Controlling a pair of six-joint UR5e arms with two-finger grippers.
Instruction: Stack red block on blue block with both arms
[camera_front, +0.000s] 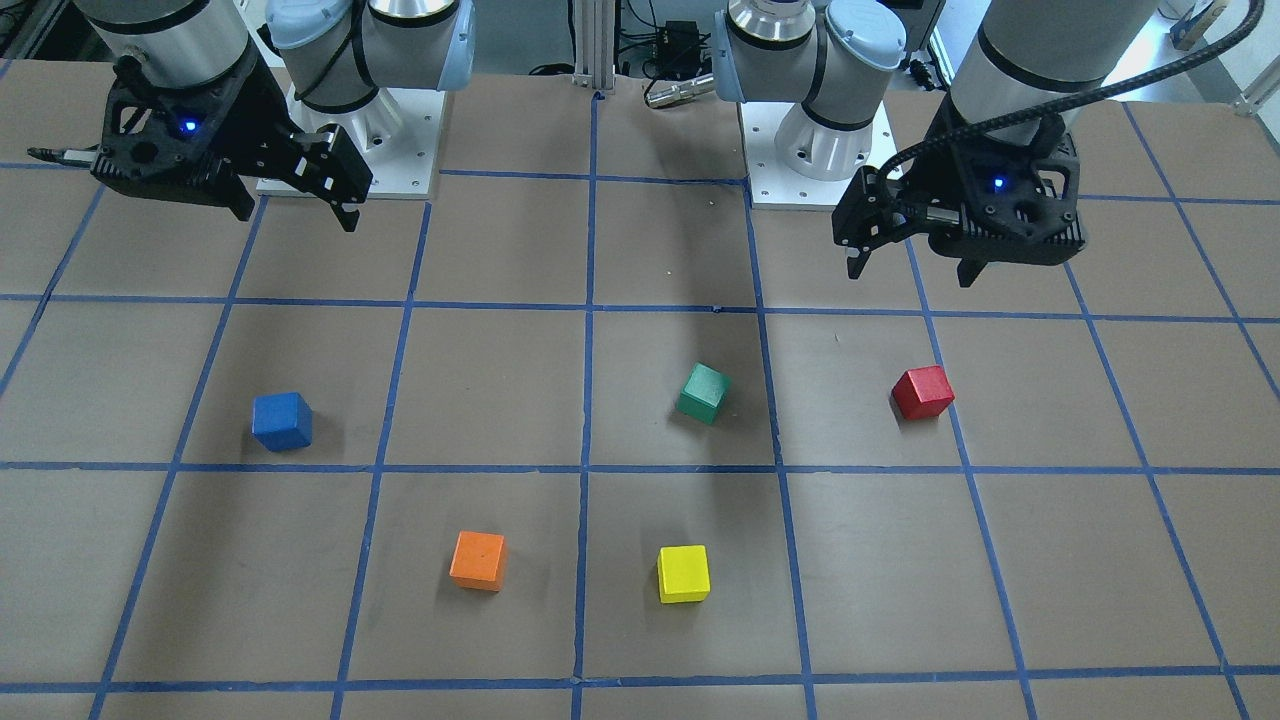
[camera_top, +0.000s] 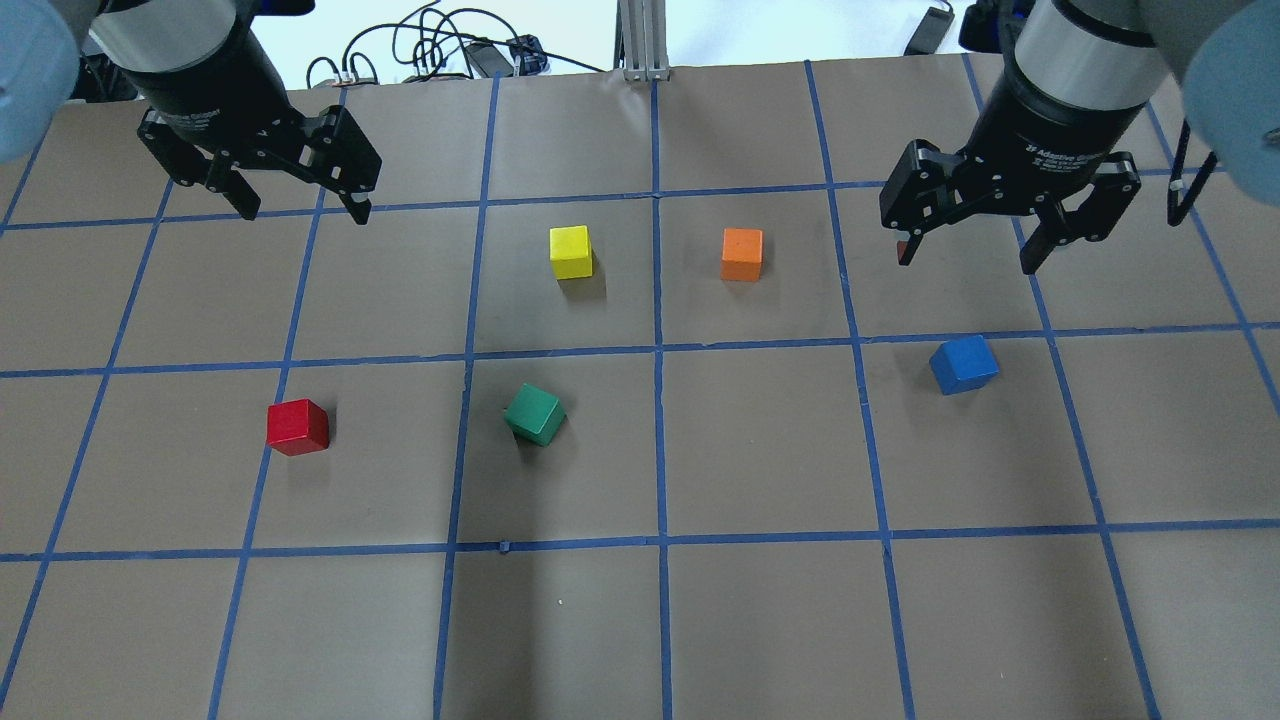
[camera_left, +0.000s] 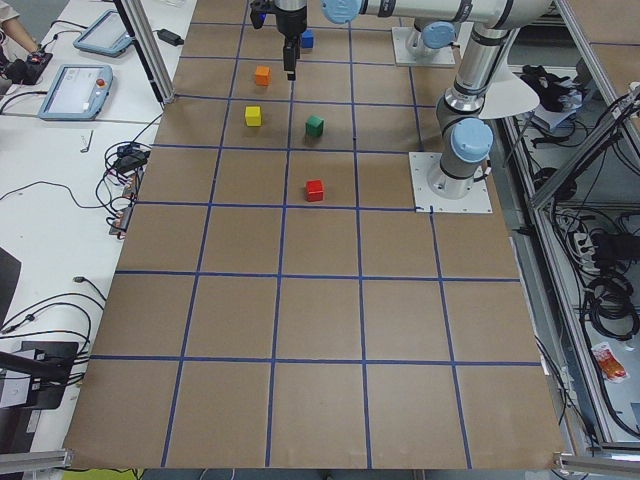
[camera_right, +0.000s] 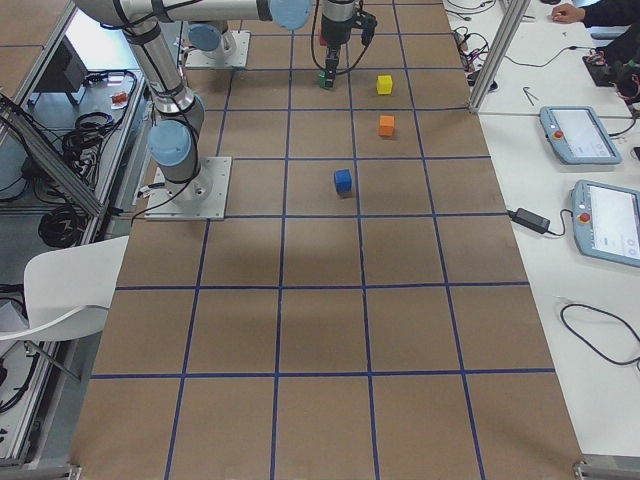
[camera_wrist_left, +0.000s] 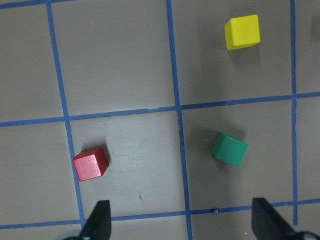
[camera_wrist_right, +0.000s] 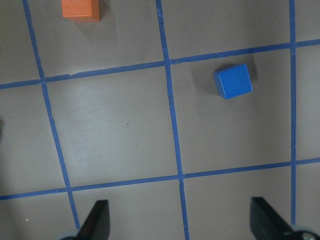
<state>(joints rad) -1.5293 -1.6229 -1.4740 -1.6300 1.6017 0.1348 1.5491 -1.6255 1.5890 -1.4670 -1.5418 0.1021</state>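
The red block lies on the brown gridded table on my left side; it also shows in the overhead view and the left wrist view. The blue block lies on my right side, also in the overhead view and the right wrist view. My left gripper is open and empty, raised above the table beyond the red block. My right gripper is open and empty, raised above the table just beyond the blue block. The two blocks lie far apart.
A green cube, tilted in its square, lies between the two blocks. A yellow cube and an orange cube lie farther out near the middle. The arm bases stand at the robot's edge of the table.
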